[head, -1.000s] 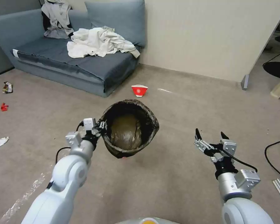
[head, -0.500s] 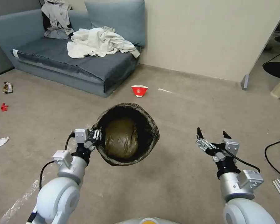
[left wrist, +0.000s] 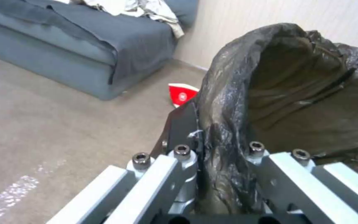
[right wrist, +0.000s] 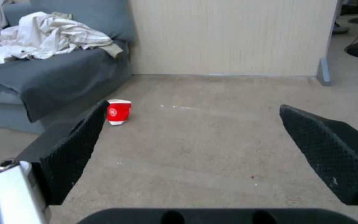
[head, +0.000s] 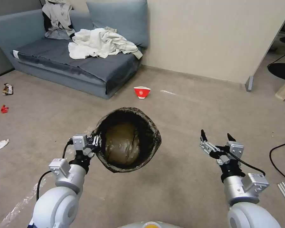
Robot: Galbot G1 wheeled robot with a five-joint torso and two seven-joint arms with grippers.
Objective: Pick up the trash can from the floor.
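Now the left tool [head: 96, 143] is pinching the bagged rim of the trash can [head: 127, 143] on its left side, one finger [left wrist: 182, 124] outside the dark plastic and the other inside it, as the left wrist view makes plain. The can hangs from that hold, tipped so its mouth faces up toward the head camera, with the liner's crumpled bottom visible inside. Against the picture from a second ago, the left arm has drawn back and up toward the robot's body, and the can has come with it, sitting a little lower and more to the left in the head view; the sofa [head: 63, 60] and the red-and-white cup [head: 142, 92] have not shifted, so the camera held steady. The can appears clear of the floor [head: 180, 177], so I judge the pickup essentially done, with the arm merely settling its load. The right tool [head: 216, 137] hovers well apart on the right, its fingers spread wide and holding nothing. A one-sided pinch on thin, slippery plastic could slide or tear.
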